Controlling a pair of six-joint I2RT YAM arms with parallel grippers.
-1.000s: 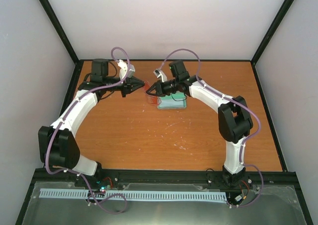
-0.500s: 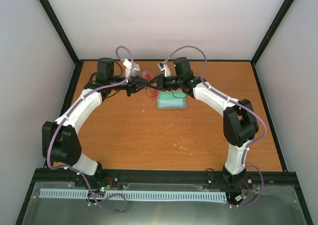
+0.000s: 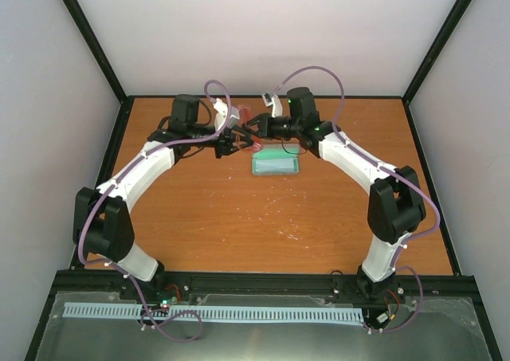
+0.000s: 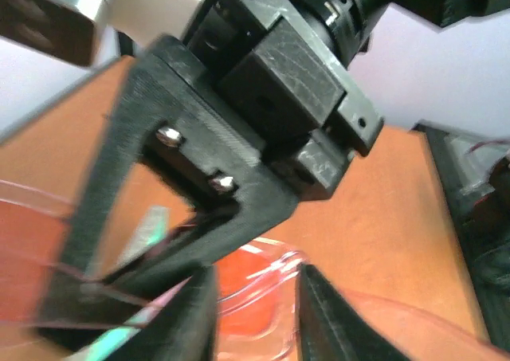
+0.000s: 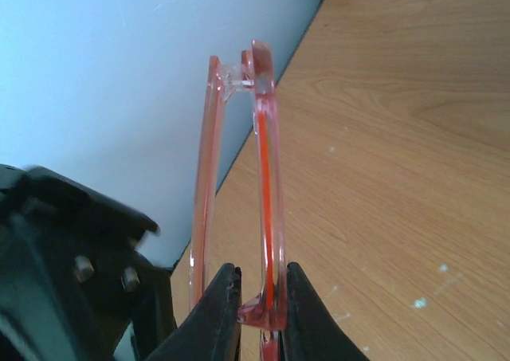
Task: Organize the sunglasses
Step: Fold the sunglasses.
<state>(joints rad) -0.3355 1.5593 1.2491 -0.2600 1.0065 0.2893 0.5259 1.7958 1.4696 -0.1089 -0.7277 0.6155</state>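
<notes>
At the far middle of the table (image 3: 239,217), just far-left of the grey case (image 3: 276,165), the right gripper (image 5: 263,285) clamps the sunglasses (image 5: 267,178) edge-on, while the left gripper (image 4: 253,297) straddles their rim with fingers slightly apart, and I cannot tell whether it grips.

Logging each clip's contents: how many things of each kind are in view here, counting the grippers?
sunglasses: 1
green-lined case: 1
grippers: 2 (left gripper, right gripper)
Total: 4
</notes>
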